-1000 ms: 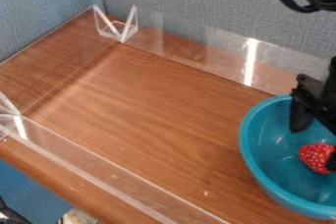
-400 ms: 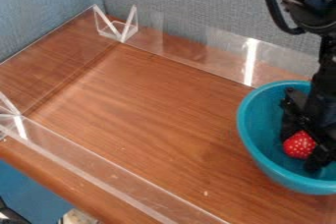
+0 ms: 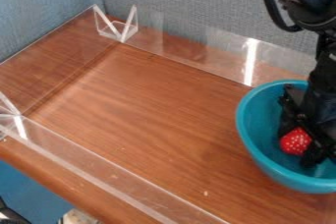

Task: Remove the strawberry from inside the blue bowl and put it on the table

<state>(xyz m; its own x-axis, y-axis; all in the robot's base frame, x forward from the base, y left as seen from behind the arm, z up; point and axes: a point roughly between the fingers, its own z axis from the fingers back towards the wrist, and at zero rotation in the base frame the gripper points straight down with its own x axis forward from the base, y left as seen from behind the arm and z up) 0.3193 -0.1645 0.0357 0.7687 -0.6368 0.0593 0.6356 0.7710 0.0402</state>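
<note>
- Since a second ago the gripper (image 3: 305,140) has come down into the blue bowl (image 3: 257,130) at the lower right of the frame, and the bowl has slid a little to the left.
- The strawberry (image 3: 297,141) has shifted left in the bowl; its pointing and long axis cannot be told.
- The dark fingers (image 3: 315,128) flank the strawberry, partly closed; whether they clamp it cannot be told.
- The table (image 3: 132,100) stretches to the upper left, edged by clear walls (image 3: 243,56).
</note>
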